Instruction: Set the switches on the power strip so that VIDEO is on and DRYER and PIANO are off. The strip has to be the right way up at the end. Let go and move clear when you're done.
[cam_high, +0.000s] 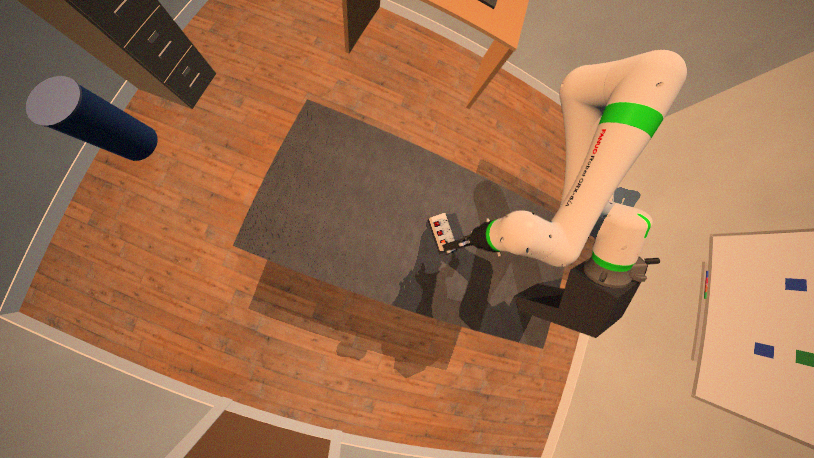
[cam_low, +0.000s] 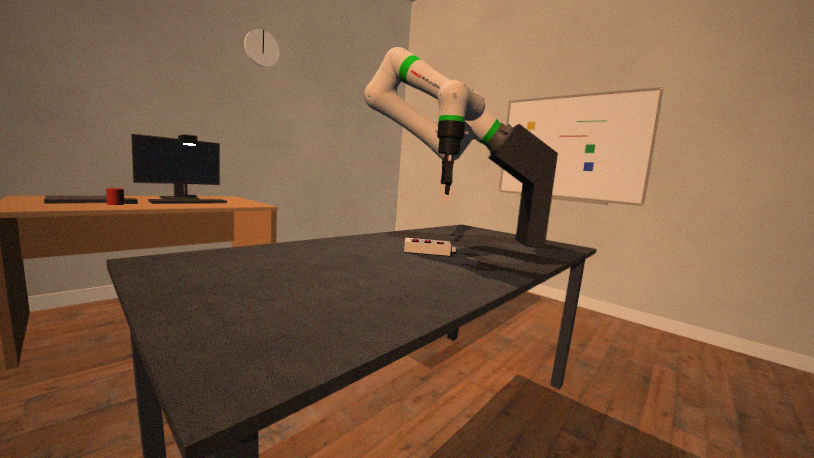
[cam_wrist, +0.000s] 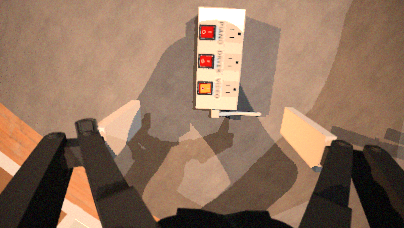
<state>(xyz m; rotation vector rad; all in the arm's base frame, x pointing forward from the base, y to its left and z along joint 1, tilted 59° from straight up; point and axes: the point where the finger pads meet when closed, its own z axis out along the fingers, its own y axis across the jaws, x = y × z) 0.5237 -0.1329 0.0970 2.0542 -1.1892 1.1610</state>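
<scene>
My end effector (cam_wrist: 210, 150) hangs spread wide, gripping nothing, high above the bench (cam_low: 296, 296). The strip (cam_wrist: 220, 57) lies face up just ahead of my fingers, below them. Its nearest switch (cam_wrist: 205, 88) glows orange; the labels read PIANO, DRYER and VIDEO. My finger bases are cut off.

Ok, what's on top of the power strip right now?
Three switches on the power strip: PIANO and DRYER red, VIDEO lit orange, each beside a socket. The open gripper hangs above, touching nothing. Its underside is hidden.
</scene>
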